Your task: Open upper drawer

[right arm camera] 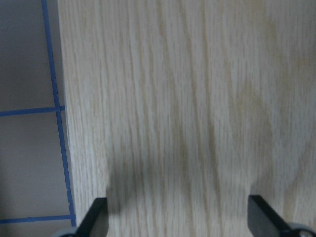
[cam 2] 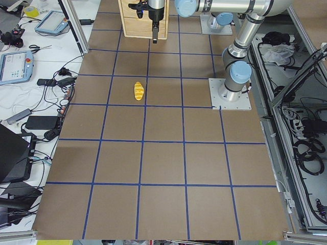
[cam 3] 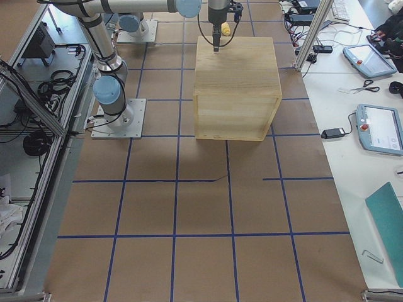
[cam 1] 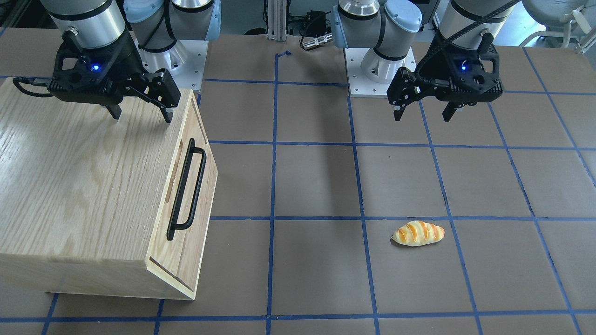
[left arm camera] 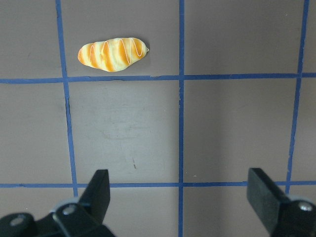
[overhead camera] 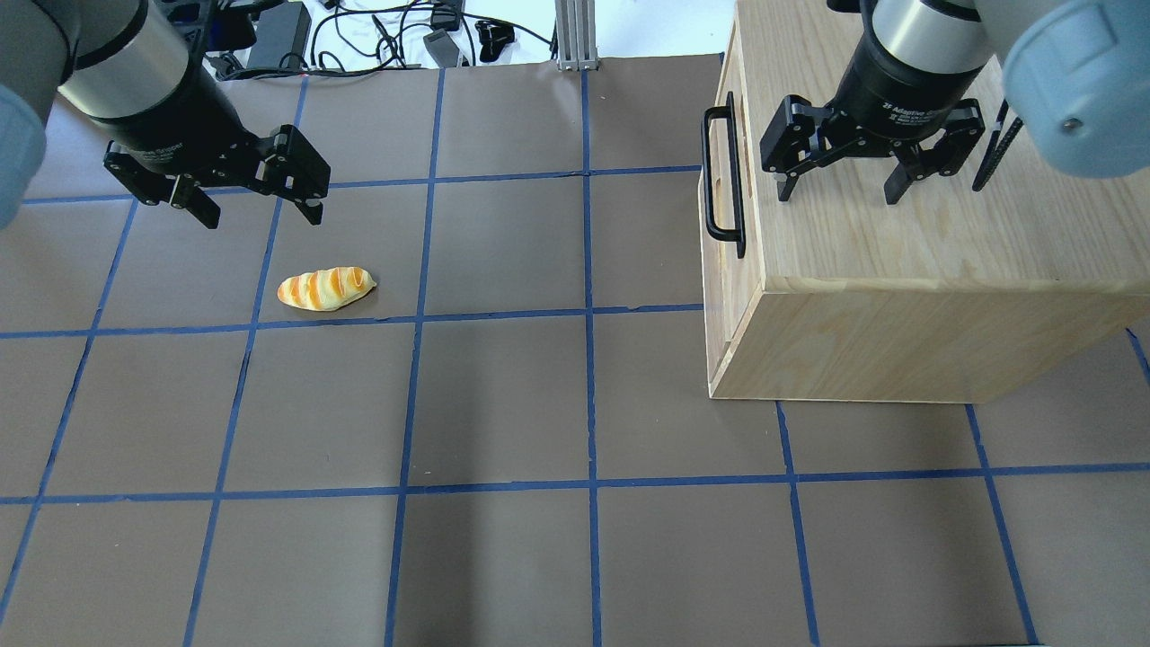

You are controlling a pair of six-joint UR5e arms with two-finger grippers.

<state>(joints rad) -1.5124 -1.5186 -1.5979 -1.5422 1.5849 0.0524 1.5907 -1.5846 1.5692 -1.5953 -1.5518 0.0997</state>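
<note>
Right end effector (overhead camera: 837,193) hangs over the top of the cabinet (overhead camera: 898,270), close to the top's front edge, fingers pointing down and spread wide with nothing between them. It touches nothing.

Just past that edge and lower down is the upper drawer (cam 1: 187,184), which reads as shut, its panel flush in the cabinet's front face. The handle (cam 1: 195,188) stands off the panel. Its long axis runs level along the front, from the robot's side towards the far side. From the right end effector the handle lies towards the robot's left and below the cabinet's top, so I judge the coming move to be over the edge and down, with the fingers turned to straddle the bar. This arm is much the nearer one.

Before the cabinet's front the brown tabletop (overhead camera: 503,404) is marked with blue tape lines. Well apart from the cabinet lies a bread roll (overhead camera: 325,289). Above and just short of it hovers the left end effector (overhead camera: 260,216), also wide open and empty.

Behind the cabinet's far side, cables (overhead camera: 377,31) trail past the tabletop's edge.
</note>
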